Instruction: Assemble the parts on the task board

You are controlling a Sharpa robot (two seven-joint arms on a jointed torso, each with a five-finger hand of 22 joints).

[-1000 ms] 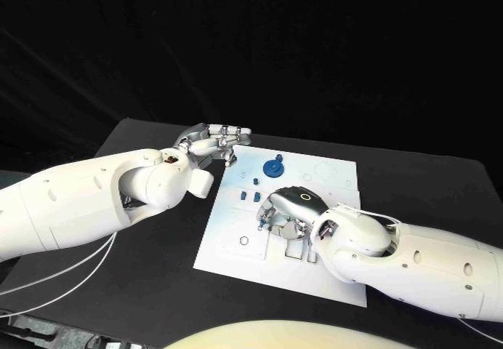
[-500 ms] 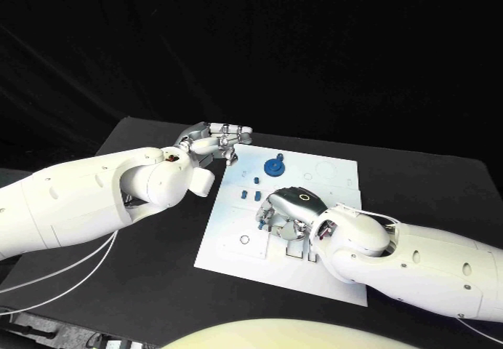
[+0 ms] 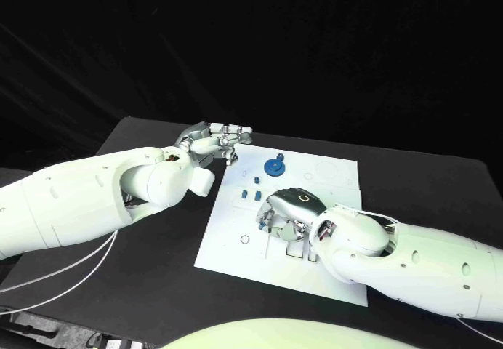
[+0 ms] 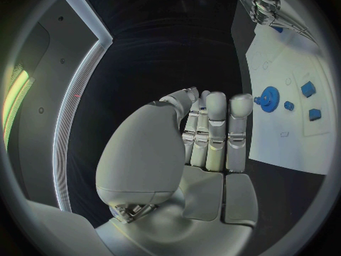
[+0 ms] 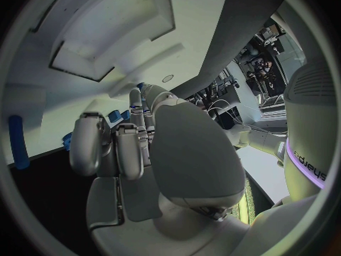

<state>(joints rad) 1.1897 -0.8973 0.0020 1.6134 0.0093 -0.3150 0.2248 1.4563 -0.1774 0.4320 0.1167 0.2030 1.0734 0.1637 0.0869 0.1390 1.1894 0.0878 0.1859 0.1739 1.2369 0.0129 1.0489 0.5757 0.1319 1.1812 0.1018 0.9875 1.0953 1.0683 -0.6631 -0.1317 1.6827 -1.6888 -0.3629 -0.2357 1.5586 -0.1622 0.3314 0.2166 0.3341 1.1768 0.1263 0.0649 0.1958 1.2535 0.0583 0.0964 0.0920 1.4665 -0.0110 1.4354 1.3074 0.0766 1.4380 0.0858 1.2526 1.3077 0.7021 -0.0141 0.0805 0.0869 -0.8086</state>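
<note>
Bright white task board against dark surroundings; fisheye-bent wrist-view edges

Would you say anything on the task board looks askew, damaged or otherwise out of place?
Nothing stands out. The task board lies flat on the table, the blue gear and small blue parts sit on it undamaged, and the right robot hand hovers over its middle.

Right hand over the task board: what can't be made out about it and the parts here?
- Head view: the right hand covers the task board beneath it; a grasp cannot be told.
- Right wrist view: its fingers hide their tips.
- Left wrist view: the small blue parts are too small to identify.
</note>
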